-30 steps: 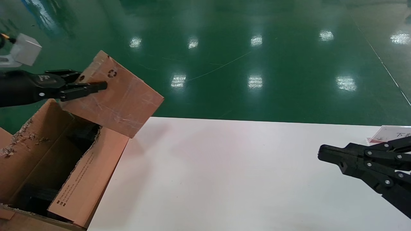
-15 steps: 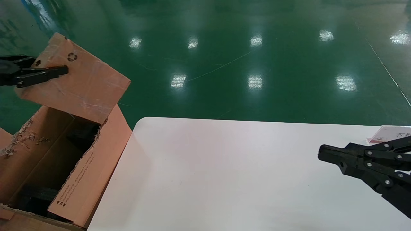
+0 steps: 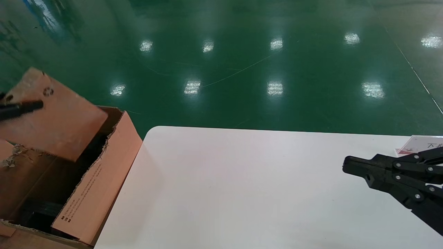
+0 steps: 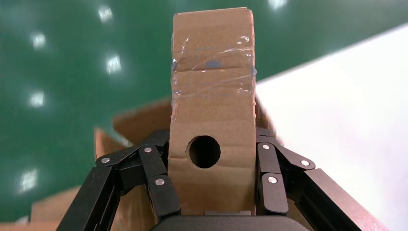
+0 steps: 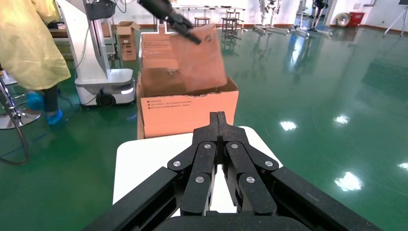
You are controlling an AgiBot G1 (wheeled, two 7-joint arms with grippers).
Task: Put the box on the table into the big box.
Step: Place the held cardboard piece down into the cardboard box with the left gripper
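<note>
My left gripper (image 4: 211,192) is clamped on the box (image 3: 52,117), fingers pressing its two broad faces. I hold it tilted, its lower corner dipping into the open top of the big box (image 3: 86,197), which stands just off the tabletop's (image 3: 242,193) left edge. My right gripper (image 3: 349,165) hangs over the tabletop's right edge, fingers pressed together, holding nothing.

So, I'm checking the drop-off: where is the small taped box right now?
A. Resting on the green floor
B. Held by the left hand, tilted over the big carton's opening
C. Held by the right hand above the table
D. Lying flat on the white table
B: the left hand clamps the small taped box, tilted over the big carton; the right hand holds nothing.
</note>
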